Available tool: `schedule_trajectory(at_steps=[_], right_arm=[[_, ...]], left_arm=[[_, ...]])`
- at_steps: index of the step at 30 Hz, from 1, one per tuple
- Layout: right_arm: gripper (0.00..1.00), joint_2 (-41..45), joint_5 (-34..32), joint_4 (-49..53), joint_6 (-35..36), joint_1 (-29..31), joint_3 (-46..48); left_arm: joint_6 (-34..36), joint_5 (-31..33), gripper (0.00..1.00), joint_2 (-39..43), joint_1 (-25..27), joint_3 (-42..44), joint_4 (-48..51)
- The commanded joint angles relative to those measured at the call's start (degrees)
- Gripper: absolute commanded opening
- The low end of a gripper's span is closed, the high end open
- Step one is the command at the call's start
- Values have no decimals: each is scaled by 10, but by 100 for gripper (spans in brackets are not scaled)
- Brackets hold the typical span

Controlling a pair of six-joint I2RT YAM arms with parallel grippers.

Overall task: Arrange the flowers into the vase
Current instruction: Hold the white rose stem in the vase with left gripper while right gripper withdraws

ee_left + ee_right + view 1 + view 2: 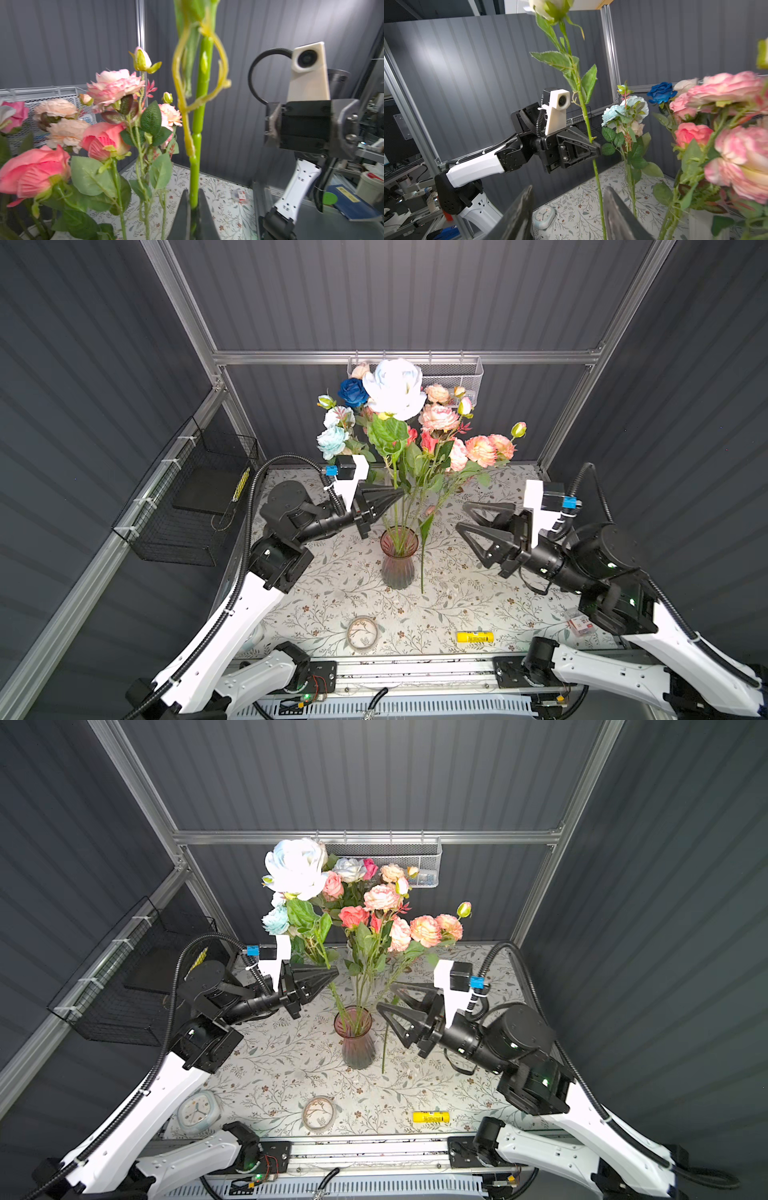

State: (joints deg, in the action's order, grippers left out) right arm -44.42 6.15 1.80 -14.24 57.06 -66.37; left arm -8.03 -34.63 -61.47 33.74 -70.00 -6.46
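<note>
A big white flower (394,387) stands high above the pink glass vase (398,568). My left gripper (401,491) is shut on its green stem (197,145), the jaws pinching it from both sides. The stem runs down toward the vase mouth, where several stems stand; its lower end is hidden. My right gripper (460,516) is open to the right of the vase, holding nothing. In the right wrist view the stem (599,193) passes between its spread fingers without being gripped. More flowers (438,418) in pink, peach, pale blue and deep blue crowd behind the vase.
A thin green stem (422,564) hangs outside the vase on its right, its end near the cloth. A white container (697,222) holds the back bunch. Near the front edge lie a roll of tape, a yellow tube (473,637) and a clock (197,1110). A black mesh basket (187,506) hangs left.
</note>
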Motion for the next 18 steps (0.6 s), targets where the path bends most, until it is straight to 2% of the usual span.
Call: schedule_trajectory(at_steps=[1,5,12,13,16,17,18], right_arm=[[56,18,-32,16,10,0,18],[55,45,-39,26,11,1,31],[58,57,-40,36,8,1,43],[60,55,-40,39,6,0,41],[68,49,-39,46,1,0,40],[69,48,-37,48,0,1,41],[69,47,-36,50,-3,0,40]], left_arm=[[27,41,0,-37,1,-19,-65],[30,52,0,-60,1,13,-83],[20,97,0,-39,1,110,-114],[16,102,2,-35,1,118,-114],[0,129,58,-15,1,135,-122],[-4,141,68,-5,1,138,-126],[-7,148,74,4,1,140,-128]])
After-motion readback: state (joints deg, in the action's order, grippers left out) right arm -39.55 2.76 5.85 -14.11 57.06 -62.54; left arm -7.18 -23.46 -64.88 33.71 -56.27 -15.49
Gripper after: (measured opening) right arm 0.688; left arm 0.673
